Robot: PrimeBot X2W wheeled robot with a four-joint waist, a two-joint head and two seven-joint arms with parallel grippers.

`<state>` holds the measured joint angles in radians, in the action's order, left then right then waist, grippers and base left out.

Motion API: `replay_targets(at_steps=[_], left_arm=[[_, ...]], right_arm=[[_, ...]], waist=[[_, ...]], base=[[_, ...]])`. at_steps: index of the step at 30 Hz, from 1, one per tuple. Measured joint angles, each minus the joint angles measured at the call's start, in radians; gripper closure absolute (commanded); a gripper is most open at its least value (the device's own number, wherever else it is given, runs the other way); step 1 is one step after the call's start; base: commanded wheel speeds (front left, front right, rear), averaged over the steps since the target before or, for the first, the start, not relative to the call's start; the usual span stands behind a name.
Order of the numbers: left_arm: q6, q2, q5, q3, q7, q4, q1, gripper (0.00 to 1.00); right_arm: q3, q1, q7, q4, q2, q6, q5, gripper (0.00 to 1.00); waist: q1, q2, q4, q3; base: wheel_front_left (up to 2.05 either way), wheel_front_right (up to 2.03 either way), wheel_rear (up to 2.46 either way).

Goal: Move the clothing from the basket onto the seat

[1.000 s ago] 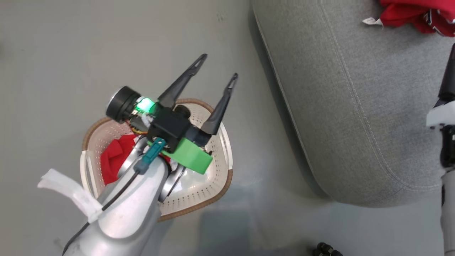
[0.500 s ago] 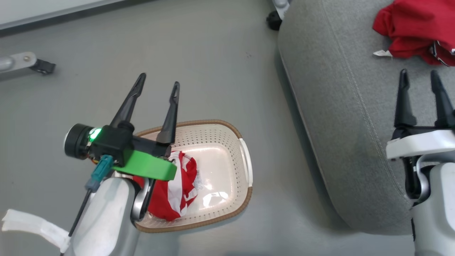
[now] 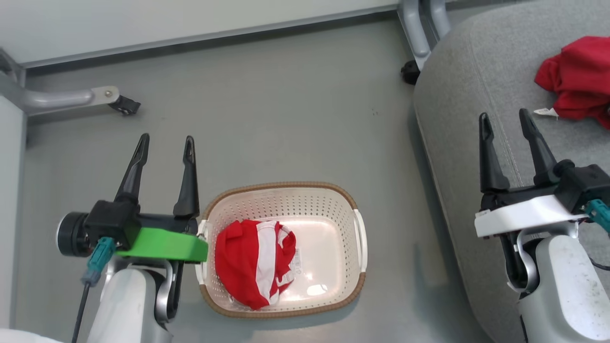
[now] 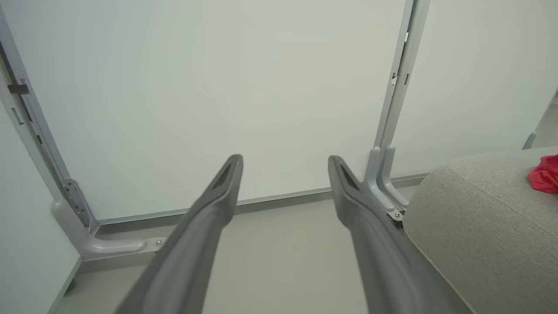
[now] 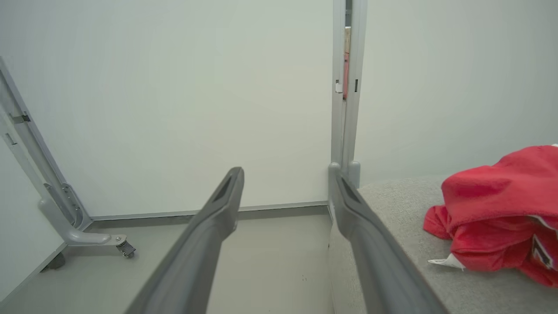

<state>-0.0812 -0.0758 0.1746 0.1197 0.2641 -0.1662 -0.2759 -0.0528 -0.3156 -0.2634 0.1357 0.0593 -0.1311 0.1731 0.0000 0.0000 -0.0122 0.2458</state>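
- Left end effector point(image 3: 167, 138): fingers spread, nothing between them. It hangs over the floor point(image 3: 286, 105) just left of the basket point(image 3: 286, 185), tips pointing at the wall point(image 3: 190, 19).
- Its green mount overlaps the basket's left handle in the head view. Can't tell if they touch.
- Right end effector point(image 3: 503, 114): fingers also spread and empty. It sits above the left part of the seat point(image 3: 457, 143), tips pointing at the wall as well.
- Basket: upright on the floor between the two arms, left of the seat, with a strip of floor between them.
- Striped garment point(image 3: 252, 267): red with broad white stripes, crumpled in the left half of the basket against the left side. The right half of the basket floor is bare. A label point(image 3: 298, 259) on that floor shows partly at the garment's right edge.
- Jersey point(image 3: 576, 81): red, bunched up on the seat at the far right, beyond and right of the right end effector's tips, not touching them.
- A white tag point(image 3: 545, 112) sticks out of its near-left edge and lies on the seat. The right wrist view shows a black-and-white marking at the jersey's lower right edge.
- Seat: light grey fabric, rounded corner, stitched seam running along it.
- Background: pale wall panels with grey frame posts. One frame leg ends in a caster point(image 3: 125, 105) on the floor, far left.
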Motion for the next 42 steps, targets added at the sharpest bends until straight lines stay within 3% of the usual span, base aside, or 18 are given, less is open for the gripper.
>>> replay_targets(at_steps=[12, 29, 42], left_arm=[[-0.016, 0.021, -0.011, -0.067, 0.0, 0.002, 0.076, 0.0], [-0.015, 0.025, -0.007, -0.069, 0.0, 0.013, 0.151, 0.0], [-0.009, 0.025, 0.0, -0.063, 0.0, 0.014, 0.174, 0.0]], right_arm=[[0.037, 0.096, 0.0, -0.05, -0.01, 0.0, -0.016, 0.0], [0.056, 0.24, 0.0, -0.078, -0.01, 0.0, 0.005, 0.0], [0.06, 0.266, 0.0, -0.082, -0.01, 0.0, 0.002, 0.0]], waist=[[0.0, 0.0, 0.043, -0.077], [0.0, 0.0, 0.054, -0.153], [0.0, 0.0, 0.057, -0.174]], base=[[0.0, 0.0, 0.0], [0.0, 0.0, 0.0], [0.0, 0.0, 0.0]])
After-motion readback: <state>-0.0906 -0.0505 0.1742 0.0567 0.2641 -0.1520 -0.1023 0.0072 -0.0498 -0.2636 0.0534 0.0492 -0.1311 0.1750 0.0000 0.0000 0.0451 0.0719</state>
